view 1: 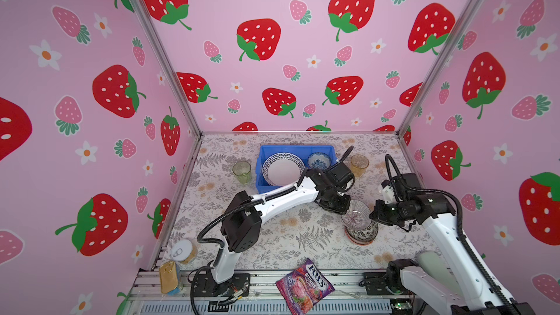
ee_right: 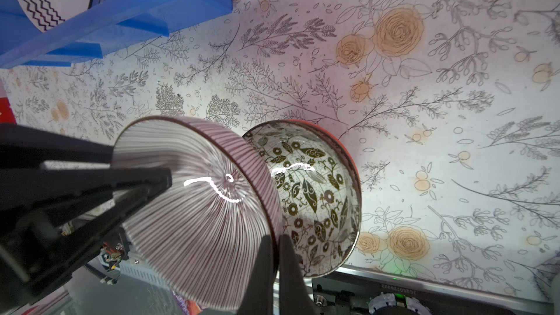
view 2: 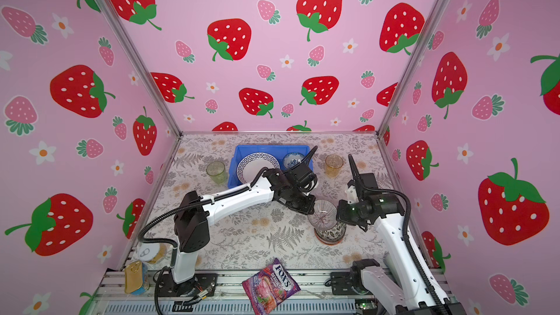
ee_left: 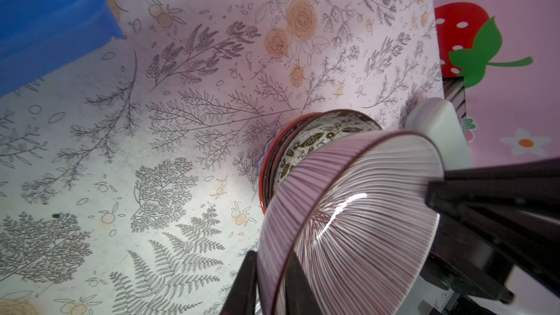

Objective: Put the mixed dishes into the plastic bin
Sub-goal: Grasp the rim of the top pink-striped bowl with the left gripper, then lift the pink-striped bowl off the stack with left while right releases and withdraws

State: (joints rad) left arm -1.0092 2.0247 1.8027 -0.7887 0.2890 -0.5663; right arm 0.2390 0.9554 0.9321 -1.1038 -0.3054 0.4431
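Observation:
A striped maroon-and-white bowl (view 1: 355,214) (ee_left: 357,222) (ee_right: 194,207) hangs tilted just above a black-and-white bowl (view 1: 362,233) (ee_right: 315,189), which is nested in an orange bowl (view 1: 360,241). My left gripper (view 1: 344,211) (ee_left: 272,283) is shut on the striped bowl's left rim. My right gripper (view 1: 371,215) (ee_right: 274,262) pinches its right rim. The blue plastic bin (view 1: 260,174) at the back holds a zigzag-rimmed plate (view 1: 283,168) and a blue bowl (view 1: 318,160). A green tumbler (view 1: 241,172) stands left of the bin and an amber tumbler (view 1: 359,165) stands to its right.
A purple candy bag (view 1: 304,284) lies on the front rail. Two gold tin cans (view 1: 183,251) (view 1: 168,277) sit at the front left corner. My left arm (view 1: 288,195) stretches across the bin's front edge. Strawberry-print walls close in three sides.

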